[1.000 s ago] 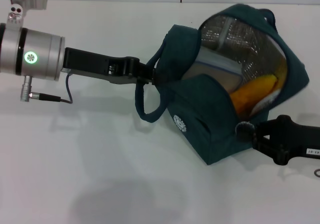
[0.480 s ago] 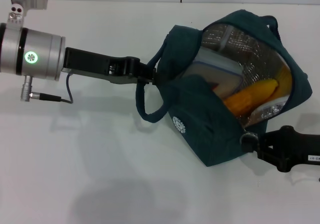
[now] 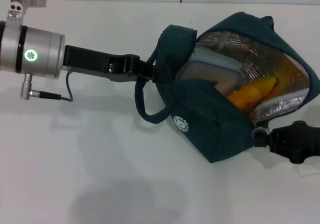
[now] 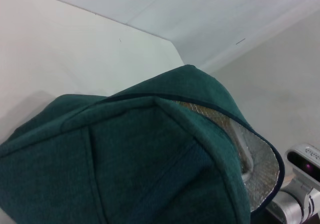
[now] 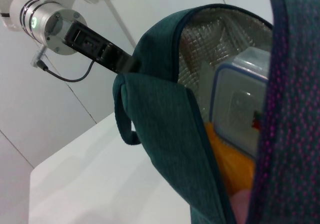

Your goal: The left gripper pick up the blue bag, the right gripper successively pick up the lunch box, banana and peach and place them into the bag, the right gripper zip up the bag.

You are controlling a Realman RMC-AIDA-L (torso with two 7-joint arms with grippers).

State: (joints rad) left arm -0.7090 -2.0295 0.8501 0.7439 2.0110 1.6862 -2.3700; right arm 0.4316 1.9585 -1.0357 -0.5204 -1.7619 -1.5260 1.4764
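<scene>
The blue bag (image 3: 210, 119) lies tilted on the white table with its mouth open and its silver lining showing. My left gripper (image 3: 146, 72) is shut on the bag's edge by the looped handle (image 3: 145, 109). Inside lie the lunch box (image 3: 210, 70) and the banana (image 3: 252, 91). In the right wrist view the lunch box (image 5: 240, 104) sits above the banana (image 5: 227, 166), and a pink bit (image 5: 241, 204) that may be the peach shows below them. My right gripper (image 3: 260, 135) is at the bag's near right corner, shut on the zipper pull.
The white table (image 3: 100, 174) stretches in front and to the left of the bag. A cable (image 3: 55, 98) hangs from the left wrist (image 3: 32, 54). In the left wrist view the bag's fabric (image 4: 125, 149) fills much of the lower part of the picture.
My right gripper has moved right and slightly down along the bag's corner. The bag's right side has stretched out with it. The left arm has stayed still.
</scene>
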